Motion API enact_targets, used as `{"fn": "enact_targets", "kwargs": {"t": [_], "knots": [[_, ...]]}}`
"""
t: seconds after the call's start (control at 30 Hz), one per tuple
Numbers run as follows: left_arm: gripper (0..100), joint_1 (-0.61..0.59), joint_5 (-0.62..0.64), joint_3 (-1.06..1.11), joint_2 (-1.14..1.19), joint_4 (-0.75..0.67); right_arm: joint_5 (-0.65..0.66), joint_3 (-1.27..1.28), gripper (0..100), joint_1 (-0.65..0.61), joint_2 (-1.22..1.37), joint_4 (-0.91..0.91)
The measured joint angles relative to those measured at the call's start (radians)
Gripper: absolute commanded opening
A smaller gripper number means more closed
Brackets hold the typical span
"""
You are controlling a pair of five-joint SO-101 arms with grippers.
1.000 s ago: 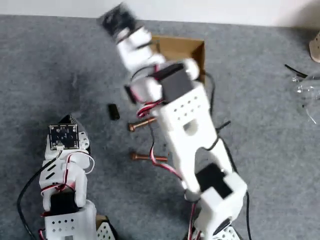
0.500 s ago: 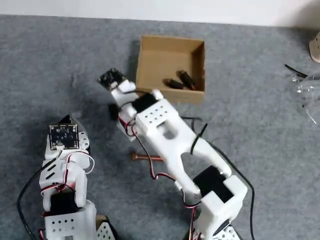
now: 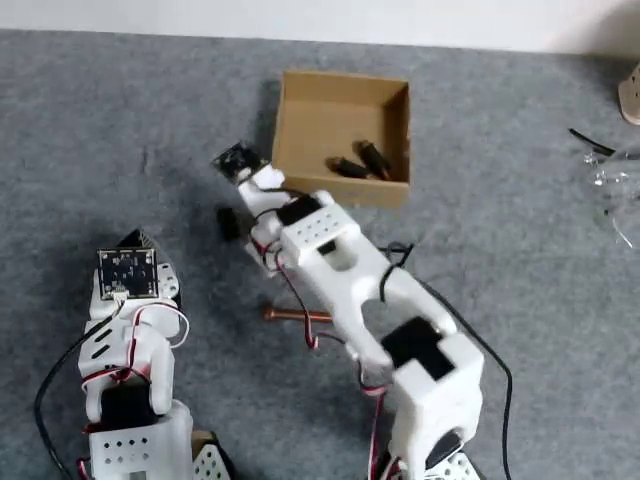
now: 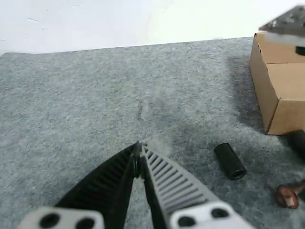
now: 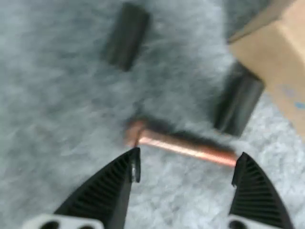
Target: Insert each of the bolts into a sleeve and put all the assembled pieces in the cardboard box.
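Left pincer [image 4: 139, 160]: jaws pressed together, nothing between them. Its arm sits at approx. 8 o'clock on the grey worktop [image 3: 120, 110], wrist camera board facing up.

Loose sleeve [image 4: 230, 161]: black, lying on its side, apart from left pincer. In high view it [image 3: 229, 222] lies on bare felt at approx. 10 o'clock from centre, just at 9 o'clock of the right arm's wrist.

Bolt [image 3: 297, 315]: copper, flat on the worktop near centre, head toward 9 o'clock, shank end running under the right arm.

Right pincer [image 5: 188, 167]: jaws spread wide, holding nothing. Second bolt [image 5: 181, 145], also copper, lies crosswise right at the fingertips, spanning approx. the gap between them; contact cannot be told. Second sleeve [image 5: 238, 105], black, lies just beyond that bolt, just beside the box wall. Loose sleeve lies farther off, well apart from the second sleeve.

Cardboard box [image 3: 320, 125]: at 12 o'clock, top open, upright. Right arm's wrist is close to its 7 o'clock corner, outside the wall. Inside, toward the 5 o'clock corner, two dark pieces [image 3: 350, 167] lie near each other; whether bolts are seated in them cannot be told.

Clear plastic item w/ black wire [image 3: 610, 180]: at 3 o'clock edge, well apart from all task items.
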Motion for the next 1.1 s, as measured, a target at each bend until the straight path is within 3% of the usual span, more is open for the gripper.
{"fn": "enact_targets", "kwargs": {"t": [0.27,0.9,1.1], "knots": [[1,0.0,0.0,0.0,0.0,0.0,0.0,-0.092,27.8,0.064,0.103,-0.003],[1,0.0,0.0,0.0,0.0,0.0,-0.002,-0.091,27.8,0.066,0.121,-0.175],[1,0.0,0.0,0.0,0.0,0.0,-0.08,-0.094,27.8,0.097,0.203,-0.187]]}}
